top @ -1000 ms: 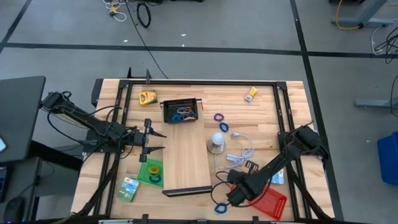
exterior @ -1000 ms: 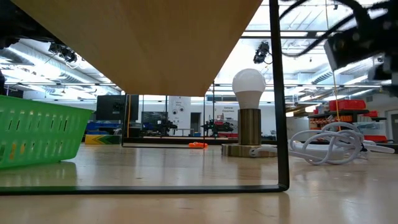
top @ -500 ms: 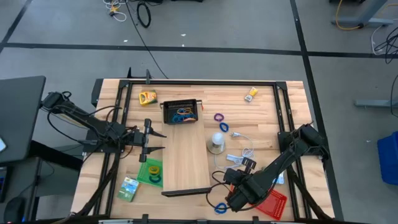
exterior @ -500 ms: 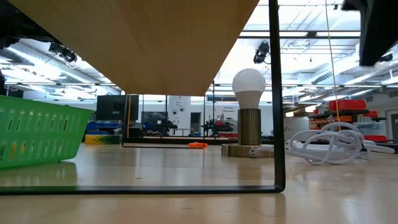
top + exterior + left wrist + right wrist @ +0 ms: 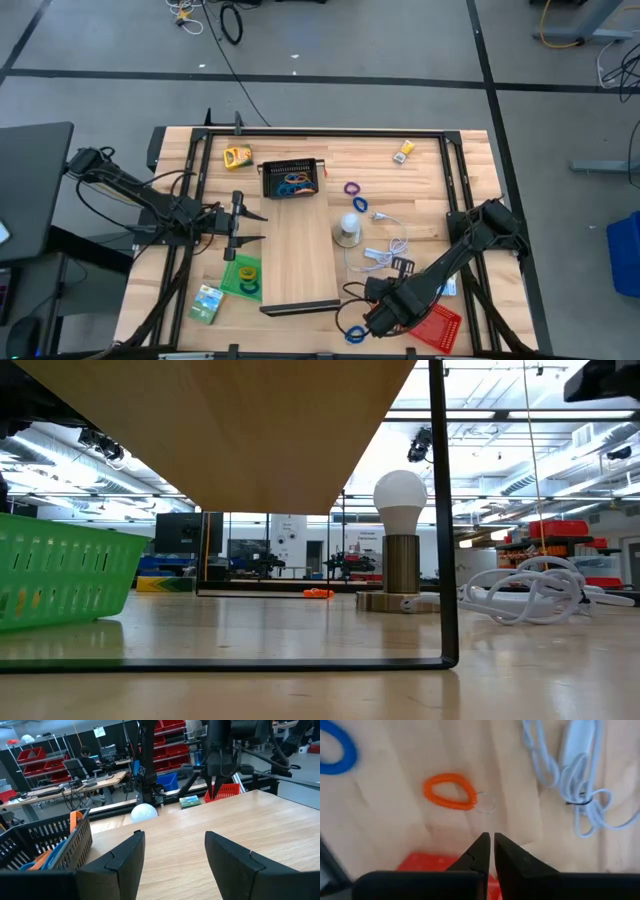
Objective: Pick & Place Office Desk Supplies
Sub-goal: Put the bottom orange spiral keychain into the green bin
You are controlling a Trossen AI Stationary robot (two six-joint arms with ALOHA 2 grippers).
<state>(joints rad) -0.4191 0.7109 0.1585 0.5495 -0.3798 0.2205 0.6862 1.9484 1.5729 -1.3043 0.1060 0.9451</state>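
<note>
One orange band lies just ahead of the right gripper, long axis crosswise to its nearly closed, empty fingers; left gripper waits open, well apart.

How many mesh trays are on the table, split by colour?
black mesh tray: 1
green mesh tray: 1
red mesh tray: 1
Total: 3
</note>
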